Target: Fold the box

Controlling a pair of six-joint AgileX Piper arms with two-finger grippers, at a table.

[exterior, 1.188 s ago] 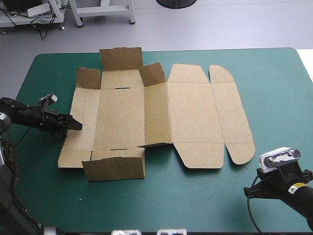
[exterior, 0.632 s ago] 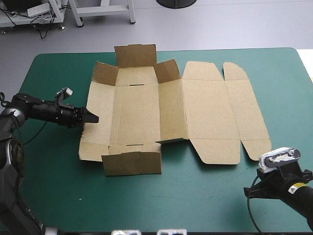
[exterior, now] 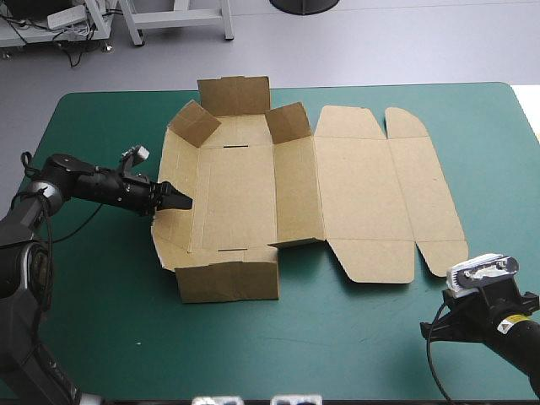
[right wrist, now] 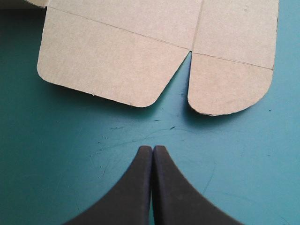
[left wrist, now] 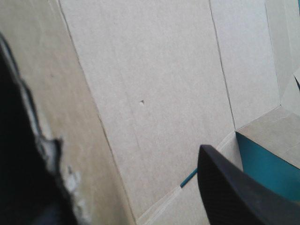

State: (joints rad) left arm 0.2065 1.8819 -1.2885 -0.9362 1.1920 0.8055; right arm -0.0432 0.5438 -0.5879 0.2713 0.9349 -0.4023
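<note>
The brown box (exterior: 236,194) lies mid-table, its lid panels (exterior: 371,194) flat to the right. Its front wall (exterior: 228,283) and back flap (exterior: 234,94) stand up, and two corner flaps (exterior: 287,123) lean inward. My left gripper (exterior: 173,201) comes in low from the left and presses against the box's left wall (exterior: 173,240), which tilts upward. In the left wrist view the left gripper (left wrist: 108,122) is open, brown board (left wrist: 154,84) filling the space between its fingers. My right gripper (right wrist: 152,148) is shut, hovering over teal-green cover just short of the lid's rounded tabs (right wrist: 225,84).
The right arm (exterior: 498,325) sits at the table's front right corner. Bare teal-green cover (exterior: 101,321) runs along the front and left of the box. The table's far edge (exterior: 287,86) lies just behind the back flap.
The left gripper has travelled right, first shoving the whole box to the right, then tipping its left wall up. The back-left corner flap has swung inward. The right arm has stayed still.
</note>
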